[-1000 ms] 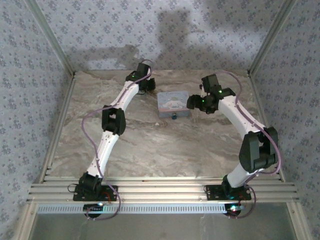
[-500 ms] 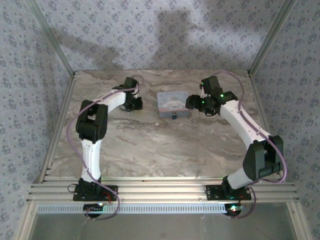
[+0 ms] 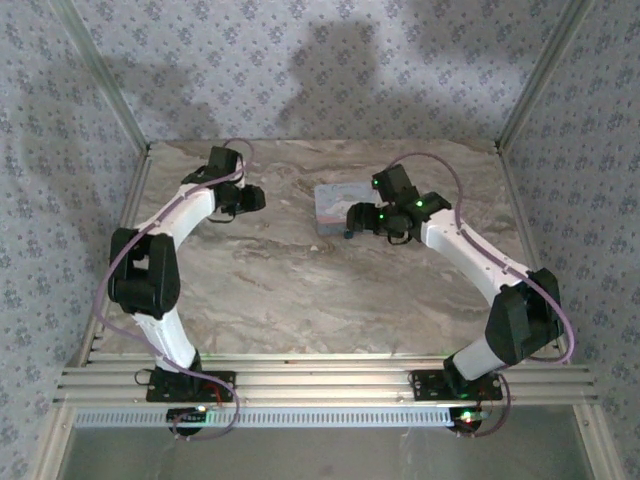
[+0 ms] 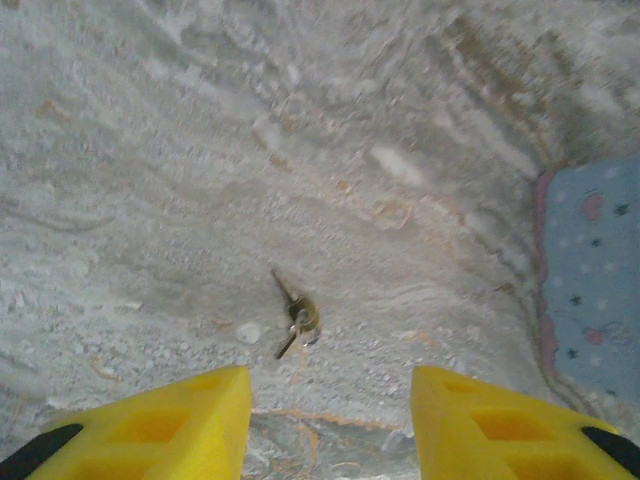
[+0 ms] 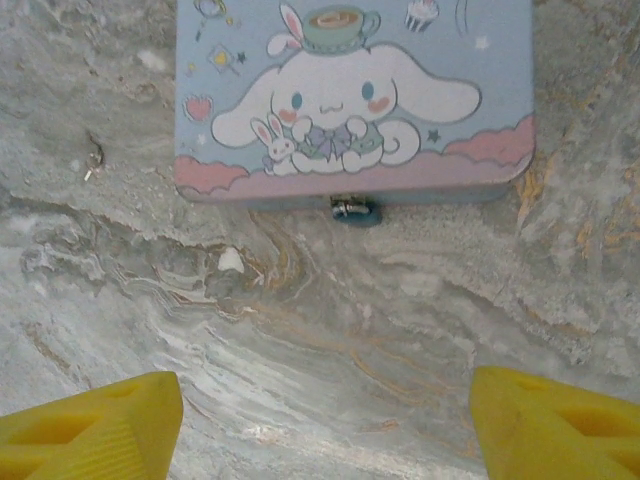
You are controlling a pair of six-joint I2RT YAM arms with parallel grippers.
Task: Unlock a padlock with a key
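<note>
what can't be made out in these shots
Key: left wrist view, too small and blurred to read its teeth.
Padlock: right wrist view, tiny at the front edge of the tin; locked or open, cannot tell.
Tin: left wrist view, cut off by the right edge.

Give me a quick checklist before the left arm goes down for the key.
1. The key lies loose on the table: ok.
2. The left gripper is open with nothing in it: ok.
3. The key sits just ahead of the left gripper, within the width of its gap, a little left of centre: ok.
4. The tin is apart from the key, off to one side: ok.
5. The padlock sits at the tin's front edge; locked or not: cannot tell, too small.
6. The right gripper is open and short of the padlock, touching nothing: ok.
</note>
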